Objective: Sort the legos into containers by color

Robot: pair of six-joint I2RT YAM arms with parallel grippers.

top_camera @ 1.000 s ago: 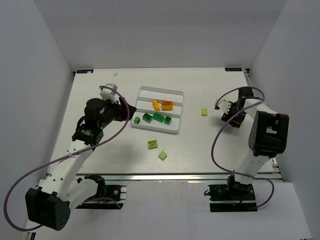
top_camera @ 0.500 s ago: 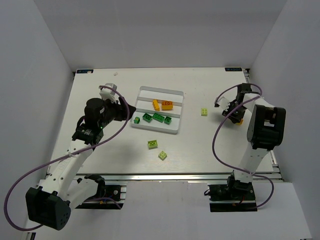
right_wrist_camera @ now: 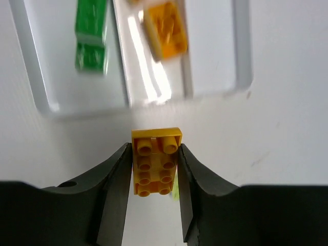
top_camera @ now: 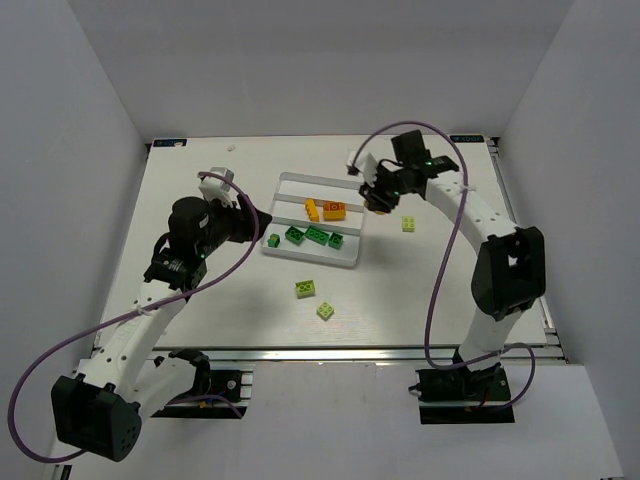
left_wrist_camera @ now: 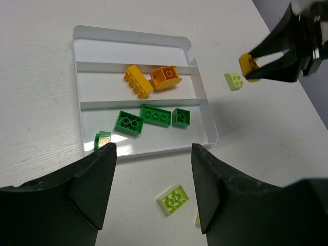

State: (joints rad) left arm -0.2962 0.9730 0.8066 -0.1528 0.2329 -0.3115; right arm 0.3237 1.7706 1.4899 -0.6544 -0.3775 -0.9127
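Observation:
My right gripper (top_camera: 379, 200) is shut on an orange lego (right_wrist_camera: 156, 160) and holds it in the air just right of the white tray (top_camera: 353, 188). The same brick shows in the left wrist view (left_wrist_camera: 248, 67). The tray's middle compartment holds two orange legos (top_camera: 335, 210). Its near compartment holds several dark green legos (top_camera: 316, 236). The far compartment (top_camera: 320, 187) shows nothing in it. My left gripper (left_wrist_camera: 151, 192) is open and empty above the table left of the tray. Two pale yellow-green legos (top_camera: 306, 288) lie in front of the tray, and another (top_camera: 409, 223) lies to its right.
White walls close in the table on the left, back and right. The right arm (top_camera: 470, 215) arches over the right side of the table. The left arm (top_camera: 185, 250) reaches in from the near left.
My right gripper has swung from the table's right edge leftward to beside the tray, carrying the orange lego. The left arm has not moved.

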